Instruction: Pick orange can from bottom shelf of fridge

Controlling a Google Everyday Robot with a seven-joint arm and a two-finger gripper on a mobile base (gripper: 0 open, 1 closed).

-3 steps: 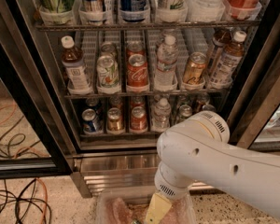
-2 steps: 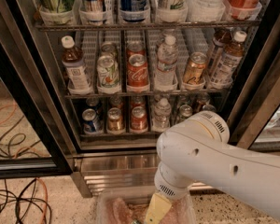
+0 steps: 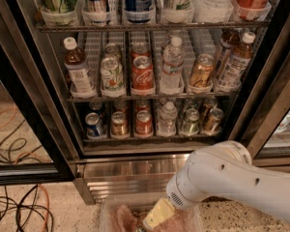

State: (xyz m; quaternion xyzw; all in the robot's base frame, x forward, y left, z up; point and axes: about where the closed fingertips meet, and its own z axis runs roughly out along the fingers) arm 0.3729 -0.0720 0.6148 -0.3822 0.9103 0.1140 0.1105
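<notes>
1. The fridge [image 3: 135, 168] sits as before, but the white arm [image 3: 222, 178] below it has moved lower.
2. On the bottom shelf [image 3: 150, 138], the orange can [image 3: 119, 124] stands near the left edge, between a blue can [image 3: 93, 124] and a red cola can [image 3: 144, 122].
3. The pincer [image 3: 156, 216] hangs at the bottom edge of the view, and I cannot tell whether it is open or closed. It should rise and enter straight along that lane.

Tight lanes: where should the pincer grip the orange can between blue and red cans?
Probably the upper body of the orange can, straight from the front: it stands upright at its lane's front, blue can and red can flanking. The pincer hangs low, below the fridge.
</notes>
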